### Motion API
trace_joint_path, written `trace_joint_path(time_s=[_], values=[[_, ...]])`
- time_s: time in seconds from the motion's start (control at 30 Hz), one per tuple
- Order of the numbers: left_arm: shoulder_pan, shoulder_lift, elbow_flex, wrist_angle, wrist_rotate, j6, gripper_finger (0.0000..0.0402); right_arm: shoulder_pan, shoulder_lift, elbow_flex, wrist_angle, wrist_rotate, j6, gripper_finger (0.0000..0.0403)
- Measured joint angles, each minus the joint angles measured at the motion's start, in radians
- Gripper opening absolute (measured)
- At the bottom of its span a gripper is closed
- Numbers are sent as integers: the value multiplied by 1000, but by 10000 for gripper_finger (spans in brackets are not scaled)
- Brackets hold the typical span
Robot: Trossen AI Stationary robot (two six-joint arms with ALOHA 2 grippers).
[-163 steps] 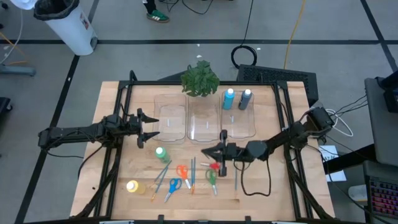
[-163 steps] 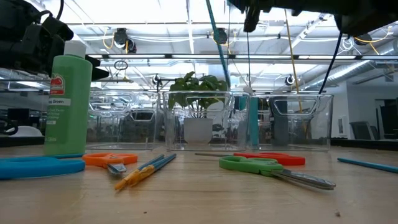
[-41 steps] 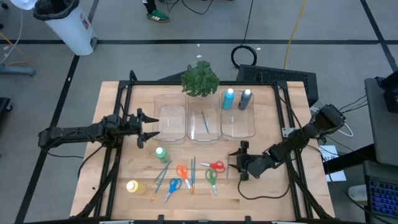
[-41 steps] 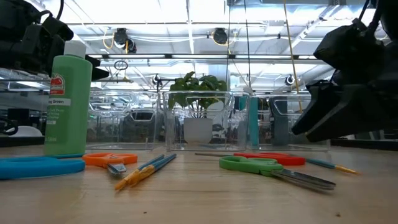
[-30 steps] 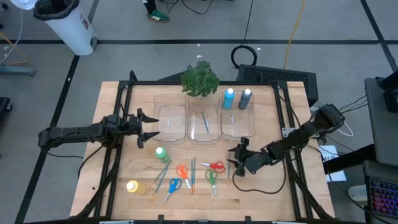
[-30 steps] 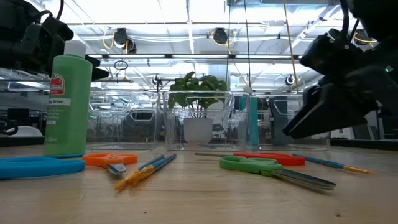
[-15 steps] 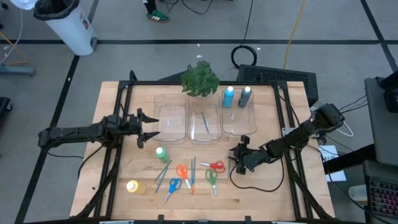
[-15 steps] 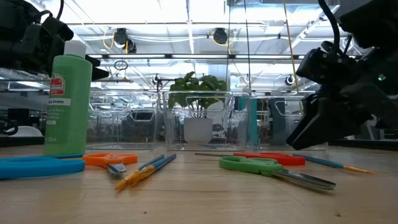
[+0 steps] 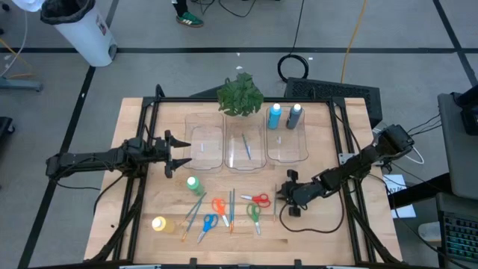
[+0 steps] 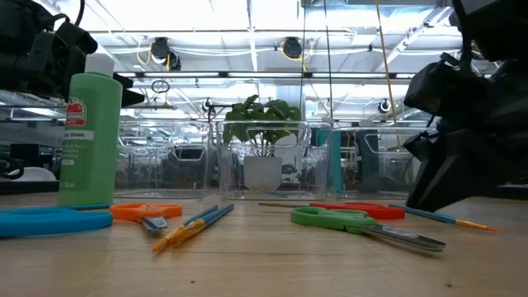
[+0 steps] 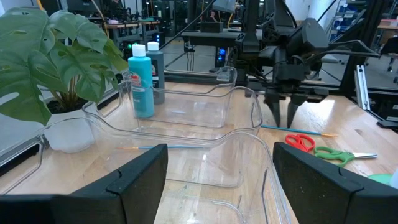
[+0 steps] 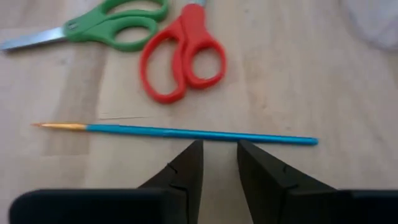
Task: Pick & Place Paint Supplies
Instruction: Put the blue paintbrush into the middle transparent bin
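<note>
At the 4 o'clock side of the wooden table [image 9: 149, 224], your right gripper [image 12: 217, 152] is down at the boards, its two dark fingers a narrow gap apart and pointing at a thin light-blue paintbrush with an orange tip [image 12: 186, 132]. You can see the brush lying flat, crosswise just beyond the fingertips; whether they touch it cannot be told. Past it lie red-handled scissors [image 12: 180, 56] and, beside those, green-handled scissors [image 12: 106, 25] with the blades pointing left.

Your left gripper [image 9: 181, 155] waits at 9 o'clock, fingers wide apart and empty, facing the three clear plastic bins [image 9: 204, 146].

Toward 6 o'clock you have a green paint bottle [image 9: 193, 183] standing upright, a yellow paint bottle [image 9: 159, 223], orange-handled scissors [image 9: 217, 205], blue-handled scissors [image 9: 209, 223] and more brushes.
</note>
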Motion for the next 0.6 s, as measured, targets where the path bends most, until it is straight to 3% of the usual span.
trace_joint_path(time_s=[0.27, 0.47, 0.6], values=[[0, 0, 0, 0, 0, 0, 294, 68, 0, 1, 36, -90, 81, 40], [0, 0, 0, 0, 0, 0, 294, 136, 0, 6, 134, -157, -65, 7], [0, 0, 0, 0, 0, 0, 294, 160, 0, 101, 93, -159, -178, 4]])
